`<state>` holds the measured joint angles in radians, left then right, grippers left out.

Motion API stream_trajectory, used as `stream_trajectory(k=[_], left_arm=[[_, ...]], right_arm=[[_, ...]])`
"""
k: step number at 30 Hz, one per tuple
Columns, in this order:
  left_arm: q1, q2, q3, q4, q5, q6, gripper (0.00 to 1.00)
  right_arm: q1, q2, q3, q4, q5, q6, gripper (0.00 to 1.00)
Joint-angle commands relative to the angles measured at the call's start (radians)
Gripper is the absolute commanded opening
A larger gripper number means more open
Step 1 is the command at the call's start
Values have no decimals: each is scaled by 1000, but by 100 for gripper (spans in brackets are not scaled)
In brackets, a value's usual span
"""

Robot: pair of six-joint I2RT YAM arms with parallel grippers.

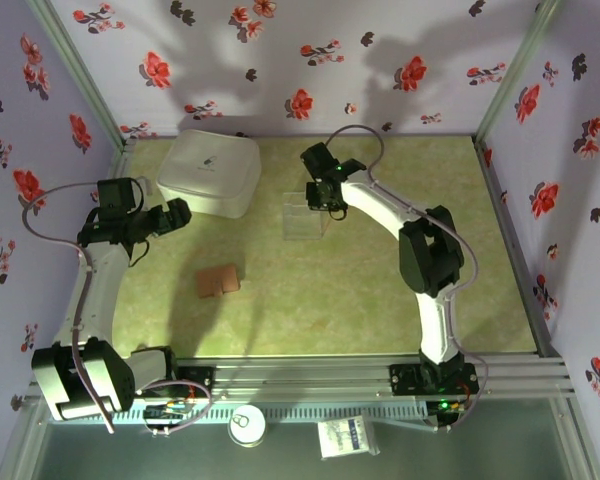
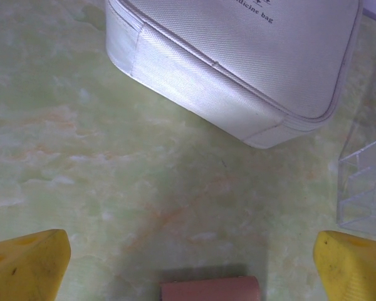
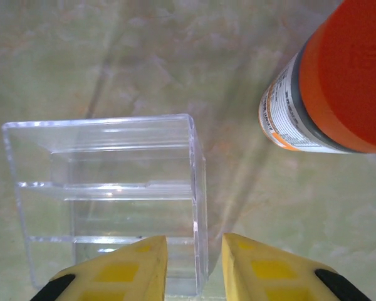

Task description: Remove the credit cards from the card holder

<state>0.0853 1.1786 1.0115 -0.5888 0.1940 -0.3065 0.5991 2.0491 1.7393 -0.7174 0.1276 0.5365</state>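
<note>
card holder [image 1: 218,280]: folded shut on the worktop [image 1: 380,300], nearer the left arm
left tool [image 2: 191,260]: spread wide, empty; card holder's long edge lies centred between its fingers
right tool [image 3: 194,251]: narrowly parted astride the clear tray [image 3: 100,163] wall, apparently gripping nothing
top view adds: right tool well apart from card holder
right wrist adds: orange-capped bottle [image 3: 338,81] near tray

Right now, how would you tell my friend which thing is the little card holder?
Find the big white bag at the back left of the green table. Come toward the near edge from it, and the card holder lies flat, alone on bare tabletop. It is small and brown, while the bag is white and the tray nearby is see-through.
</note>
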Motion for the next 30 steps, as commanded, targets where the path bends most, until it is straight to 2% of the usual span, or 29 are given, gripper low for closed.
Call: stream_trajectory(k=[1, 10, 15, 23, 30], left_arm=[[-7, 23, -7, 0, 56, -65, 100], [-171, 89, -78, 164, 66, -154, 100], [-237, 175, -96, 182, 44, -162, 99], [-264, 290, -141, 176, 46, -163, 98], [-282, 317, -195, 159, 64, -174, 99]], right_arm=[[10, -65, -53, 31, -25, 33, 30], [10, -208, -262, 128, -60, 64, 34], [11, -269, -342, 147, -50, 69, 36], [11, -289, -374, 145, -60, 57, 40], [11, -295, -386, 148, -65, 48, 42]])
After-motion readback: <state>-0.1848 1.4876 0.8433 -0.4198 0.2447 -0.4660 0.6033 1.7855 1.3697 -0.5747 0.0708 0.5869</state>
